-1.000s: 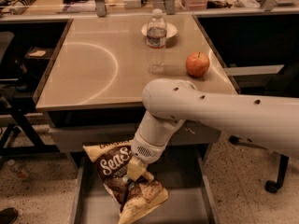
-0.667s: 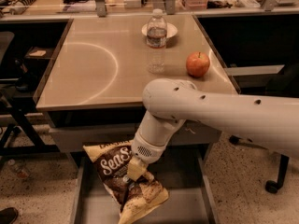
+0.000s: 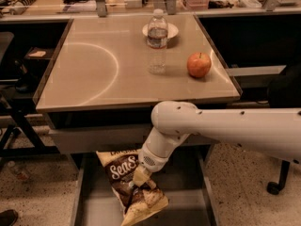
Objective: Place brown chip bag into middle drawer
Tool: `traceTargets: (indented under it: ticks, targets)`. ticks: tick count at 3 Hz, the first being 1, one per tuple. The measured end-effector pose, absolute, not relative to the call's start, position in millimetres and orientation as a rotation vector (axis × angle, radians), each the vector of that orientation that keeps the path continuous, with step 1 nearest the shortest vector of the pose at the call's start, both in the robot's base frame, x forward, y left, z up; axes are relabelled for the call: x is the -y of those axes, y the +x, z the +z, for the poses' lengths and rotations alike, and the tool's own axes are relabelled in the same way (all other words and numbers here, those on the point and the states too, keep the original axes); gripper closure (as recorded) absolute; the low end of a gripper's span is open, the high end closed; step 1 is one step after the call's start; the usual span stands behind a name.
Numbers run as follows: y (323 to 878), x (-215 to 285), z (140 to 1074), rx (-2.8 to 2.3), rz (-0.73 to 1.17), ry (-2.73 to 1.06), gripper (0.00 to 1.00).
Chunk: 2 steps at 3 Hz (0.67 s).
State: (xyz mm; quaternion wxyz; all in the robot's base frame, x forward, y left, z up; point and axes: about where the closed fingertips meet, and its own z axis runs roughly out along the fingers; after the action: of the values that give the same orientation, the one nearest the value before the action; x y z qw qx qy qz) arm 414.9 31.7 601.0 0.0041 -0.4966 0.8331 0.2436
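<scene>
The brown chip bag [image 3: 124, 173] has a dark brown middle with white script and pale yellow ends. It hangs tilted over the open middle drawer [image 3: 183, 206], a wide grey drawer pulled out below the desk front. My gripper [image 3: 139, 181] reaches down from the white arm [image 3: 225, 126] and is shut on the bag near its middle, holding it above the drawer floor.
On the desk top [image 3: 94, 74] stand a water bottle [image 3: 157, 41], a red apple [image 3: 199, 64] and a small white plate [image 3: 173, 30] behind the bottle. A chair wheel [image 3: 274, 187] is at the right. Black frames stand at the left.
</scene>
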Motion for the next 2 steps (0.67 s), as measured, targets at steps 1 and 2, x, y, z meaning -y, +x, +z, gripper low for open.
traceTargets:
  ticks: [1,2]
  targets:
    - [429.1,-18.6,561.2,-2.658,0.751,-1.45,1.0]
    - [438.2,-5.1,532.9,-2.697,0.743,-1.37,1.0]
